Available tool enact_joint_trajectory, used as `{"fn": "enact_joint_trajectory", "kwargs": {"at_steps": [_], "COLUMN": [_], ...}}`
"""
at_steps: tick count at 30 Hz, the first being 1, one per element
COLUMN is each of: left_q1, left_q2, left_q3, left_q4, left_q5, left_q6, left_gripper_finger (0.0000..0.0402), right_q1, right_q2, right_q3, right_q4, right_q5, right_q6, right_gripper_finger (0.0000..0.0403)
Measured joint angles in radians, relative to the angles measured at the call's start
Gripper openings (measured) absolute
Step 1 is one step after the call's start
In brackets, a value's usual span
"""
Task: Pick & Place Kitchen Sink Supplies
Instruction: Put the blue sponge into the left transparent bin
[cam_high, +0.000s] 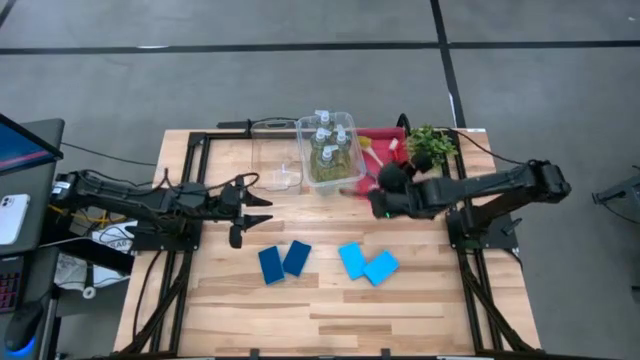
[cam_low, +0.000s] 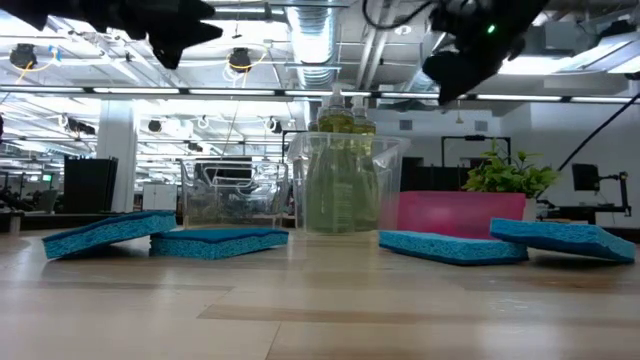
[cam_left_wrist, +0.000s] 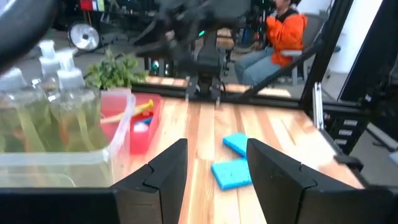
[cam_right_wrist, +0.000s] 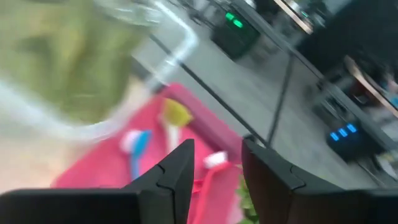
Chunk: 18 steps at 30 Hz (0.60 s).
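Right gripper (cam_high: 383, 203), fingers parted and empty, beside red tray (cam_high: 384, 141): best descend squarely over one light-blue sponge before closing.

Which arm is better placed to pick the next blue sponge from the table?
Probably left: the left gripper, open and empty, hovers near the two left sponges. The right gripper is over the red tray.

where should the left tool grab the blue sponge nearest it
Take the near blue sponge across its short width, coming straight down from above. It lies tilted, one end propped up, so only its thin side edges offer a pinch. A second sponge touches or overlaps it on one side, so the free end looks safer. The left tool is open and empty.
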Motion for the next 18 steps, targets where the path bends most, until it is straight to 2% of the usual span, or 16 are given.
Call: {"fn": "enact_joint_trajectory", "kwargs": {"at_steps": [5,9,12,18], "left_q1": [0.0,0.0,0.0,0.001], "left_q2": [0.089,0.189,0.27,0.388], "left_q3": [-0.003,-0.003,-0.003,-0.004], "left_q4": [0.008,0.008,0.008,0.007], "left_q5": [0.054,0.097,0.097,0.088], "left_q6": [-0.004,0.004,0.023,0.057], "left_gripper_finger": [0.0167,0.0167,0.0167,0.0167], "right_q1": [0.168,0.275,0.337,0.404], "right_q2": [0.001,0.009,0.01,0.01], "right_q3": [0.0,0.0,0.0,0.0], "right_q4": [-0.006,0.0,0.005,0.007], "right_q5": [-0.007,-0.031,-0.064,-0.064], "right_q6": [0.006,-0.088,-0.112,-0.124], "right_gripper_finger": [0.0123,0.0123,0.0122,0.0122]}}
